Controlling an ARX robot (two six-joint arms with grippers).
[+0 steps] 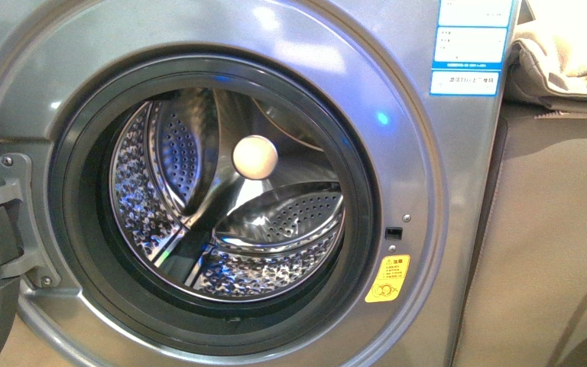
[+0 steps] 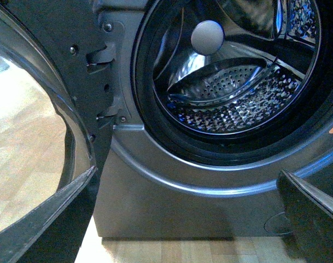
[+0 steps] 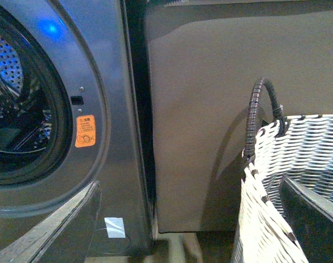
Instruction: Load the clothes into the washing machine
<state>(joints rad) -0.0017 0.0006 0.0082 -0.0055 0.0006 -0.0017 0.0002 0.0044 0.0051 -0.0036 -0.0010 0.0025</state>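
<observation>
Left pincer (image 2: 187, 171) and right pincer (image 3: 189, 181): both have fingers spread, nothing held. Washing machine (image 1: 428, 229) fills the front view, door (image 2: 34, 137) swung out at 9 o'clock of the porthole, drum (image 1: 229, 229) empty. Beige panel (image 1: 550, 245) at 3 o'clock of the machine, woven basket (image 3: 303, 159) before it, contents hidden. Folded cloth visible atop the panel. Expect soft, limp, light fabric: grab a bunched fold mid-body, not a hem.

Washer (image 2: 182, 205) on wood flr (image 2: 182, 251)

Washing machine (image 1: 428, 229) left of panel (image 1: 550, 252), folded cloth (image 1: 565, 53) atop panel, basket (image 3: 303, 159) before it
</observation>
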